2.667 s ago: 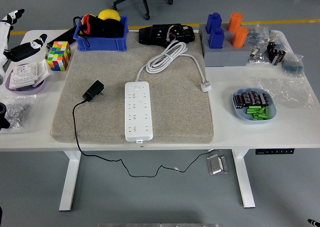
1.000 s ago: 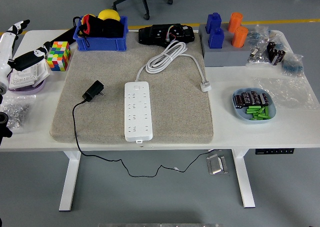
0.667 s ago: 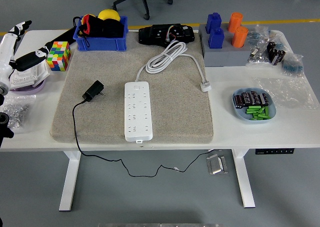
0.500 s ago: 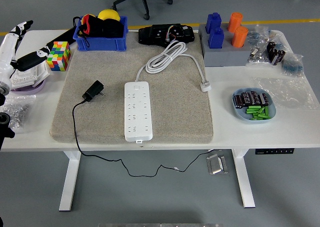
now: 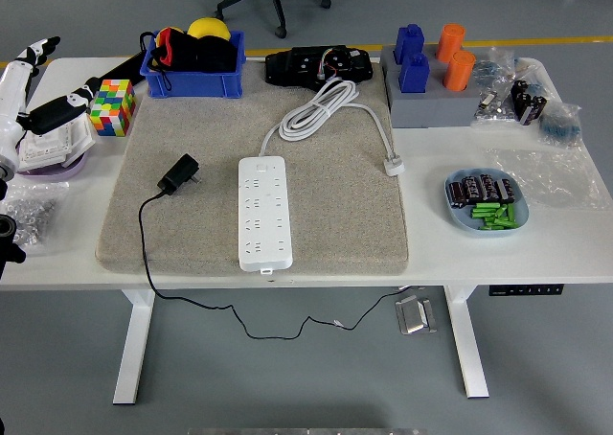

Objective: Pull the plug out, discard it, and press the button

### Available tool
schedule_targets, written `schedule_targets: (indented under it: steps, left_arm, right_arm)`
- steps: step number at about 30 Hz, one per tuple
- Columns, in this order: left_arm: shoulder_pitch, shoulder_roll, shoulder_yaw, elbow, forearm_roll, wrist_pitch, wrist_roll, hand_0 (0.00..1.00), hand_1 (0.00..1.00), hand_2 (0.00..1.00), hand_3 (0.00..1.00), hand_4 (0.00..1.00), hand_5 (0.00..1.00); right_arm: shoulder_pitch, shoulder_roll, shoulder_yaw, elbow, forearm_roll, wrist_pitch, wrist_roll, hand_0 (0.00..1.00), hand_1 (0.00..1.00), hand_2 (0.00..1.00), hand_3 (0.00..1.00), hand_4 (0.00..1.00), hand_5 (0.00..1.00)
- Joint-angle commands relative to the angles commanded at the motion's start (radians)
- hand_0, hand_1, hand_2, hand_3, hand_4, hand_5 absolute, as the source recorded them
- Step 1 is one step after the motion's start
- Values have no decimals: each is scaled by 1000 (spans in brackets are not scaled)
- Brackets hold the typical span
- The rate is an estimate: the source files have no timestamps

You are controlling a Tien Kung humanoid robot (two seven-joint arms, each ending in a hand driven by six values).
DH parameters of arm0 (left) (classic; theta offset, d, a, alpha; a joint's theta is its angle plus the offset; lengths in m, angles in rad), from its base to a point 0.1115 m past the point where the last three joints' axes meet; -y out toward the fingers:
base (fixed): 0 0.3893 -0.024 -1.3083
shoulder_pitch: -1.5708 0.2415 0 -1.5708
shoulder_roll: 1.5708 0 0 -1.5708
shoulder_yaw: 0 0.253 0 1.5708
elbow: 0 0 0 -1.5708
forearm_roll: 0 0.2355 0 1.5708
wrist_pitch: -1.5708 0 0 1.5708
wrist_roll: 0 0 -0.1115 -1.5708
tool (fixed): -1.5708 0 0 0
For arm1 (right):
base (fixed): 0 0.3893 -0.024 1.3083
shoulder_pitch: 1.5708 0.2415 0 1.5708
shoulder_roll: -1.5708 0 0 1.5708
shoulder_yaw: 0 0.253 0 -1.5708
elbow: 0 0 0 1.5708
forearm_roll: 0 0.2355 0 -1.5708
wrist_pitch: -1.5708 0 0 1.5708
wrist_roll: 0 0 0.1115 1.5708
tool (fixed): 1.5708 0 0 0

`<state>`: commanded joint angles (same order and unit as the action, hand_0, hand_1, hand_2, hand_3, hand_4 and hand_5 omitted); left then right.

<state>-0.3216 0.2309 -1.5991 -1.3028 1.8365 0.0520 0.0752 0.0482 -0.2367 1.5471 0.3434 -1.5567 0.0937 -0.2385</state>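
A white power strip (image 5: 264,211) lies lengthwise in the middle of the grey felt mat (image 5: 192,234), with no plug in its sockets. Its white cord (image 5: 321,107) coils toward the back. A black plug adapter (image 5: 180,173) lies on the mat left of the strip, its thin black cable (image 5: 146,253) running over the table's front edge. My left hand (image 5: 36,82) is at the far left edge, above the table, with fingers spread and holding nothing. The right arm is out of view.
A purple dish (image 5: 48,162) with a white part sits under my left hand. A colour cube (image 5: 113,106), a blue bin (image 5: 194,66), a black device (image 5: 319,67), blue and orange blocks (image 5: 431,61) and a blue dish of parts (image 5: 487,205) ring the mat.
My left hand has shifted right and a little toward the front, and lowered slightly, since the earliest frame. In the last second it has barely moved. Plug and strip are unmoved.
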Motion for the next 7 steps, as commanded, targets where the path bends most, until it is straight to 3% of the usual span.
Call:
schedule_targets:
  steps: [7]
  left_arm:
    - [0,-2,1,-3,2,-1,0,918,958,960,942,749,443]
  right_arm:
    - [1,1,-1,1,1,-1,0,767,729,724,713,883,658]
